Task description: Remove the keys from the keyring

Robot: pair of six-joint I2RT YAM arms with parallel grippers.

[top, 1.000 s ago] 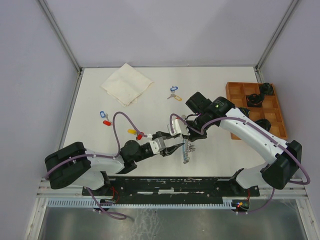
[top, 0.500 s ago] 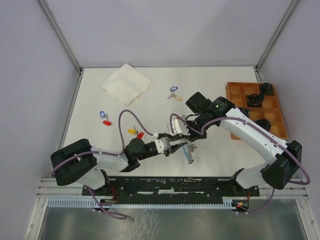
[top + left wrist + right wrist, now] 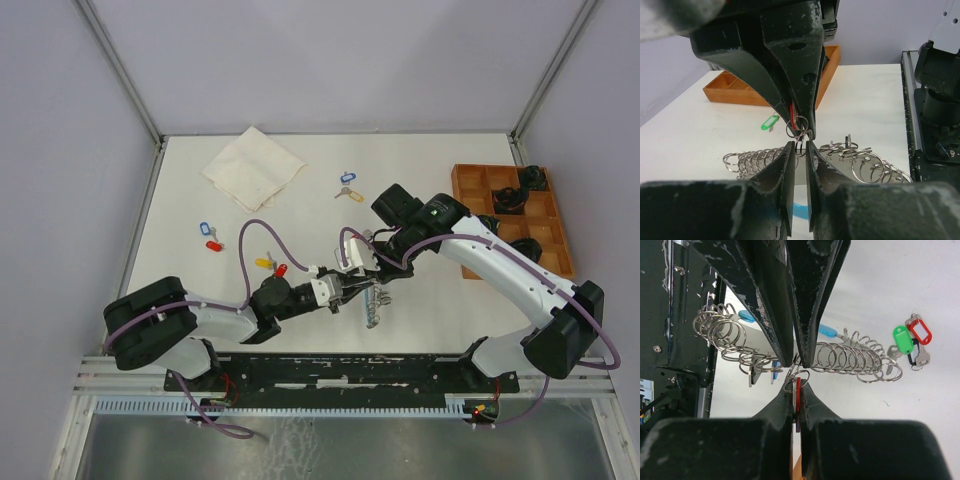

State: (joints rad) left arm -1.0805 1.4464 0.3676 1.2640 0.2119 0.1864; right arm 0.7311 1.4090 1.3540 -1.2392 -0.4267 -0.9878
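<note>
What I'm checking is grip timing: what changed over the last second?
The left arm shifted toward the right gripper and the left gripper narrowed around a small ring there. The keyring swung sideways, then back to hanging. The right gripper stayed shut on the red tag; the loose keys, cloth and tray stayed put.

Top view count: cloth (image 3: 253, 167), 1. Wooden tray (image 3: 459, 180), 1; the dark items in it are too small to count. Keyring (image 3: 373, 300), 1. Loose key tags on the table: blue tags (image 3: 347, 177), 2; red tags (image 3: 212, 244), 2; yellow tags (image 3: 264, 263), 2. Right wrist view: green tag (image 3: 903, 339), 1. Small split rings (image 3: 850, 360) on the loop: too crowded to count.
</note>
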